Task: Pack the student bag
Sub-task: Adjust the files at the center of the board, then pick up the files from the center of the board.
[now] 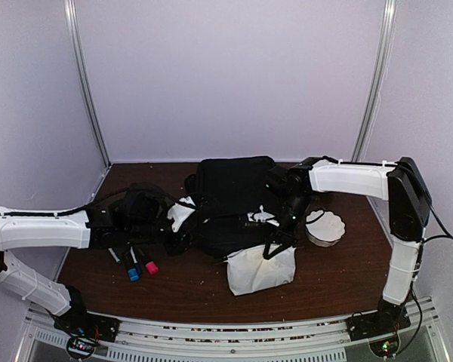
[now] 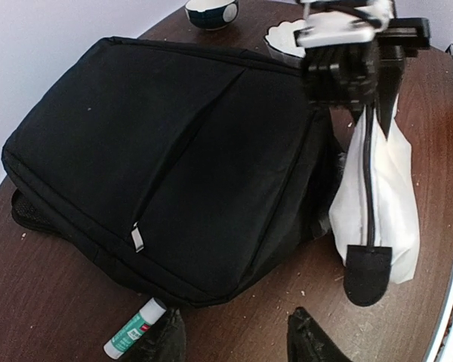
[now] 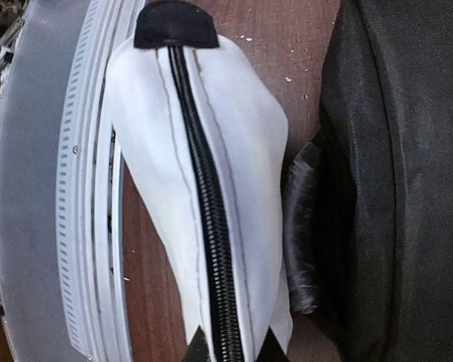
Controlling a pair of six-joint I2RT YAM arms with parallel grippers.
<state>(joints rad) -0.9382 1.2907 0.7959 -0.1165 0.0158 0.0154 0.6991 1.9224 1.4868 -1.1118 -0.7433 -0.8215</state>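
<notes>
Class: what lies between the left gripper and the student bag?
In the left wrist view, only a strip of bare table separates the left gripper from the student bag; a glue stick lies off to one side.

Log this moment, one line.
right gripper: shut on white pouch beside student bag | left gripper: open, near glue stick | pouch: not yet packed

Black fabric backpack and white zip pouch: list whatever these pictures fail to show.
- Black fabric backpack: whether main compartment is open; top view too dark, coarse.
- White zip pouch: contents hidden by closed zip, every view.
- Right gripper: fingers cut off by bottom edge, right wrist view.
- Blue-and-white bowl: cut by top edge, left wrist view.
</notes>
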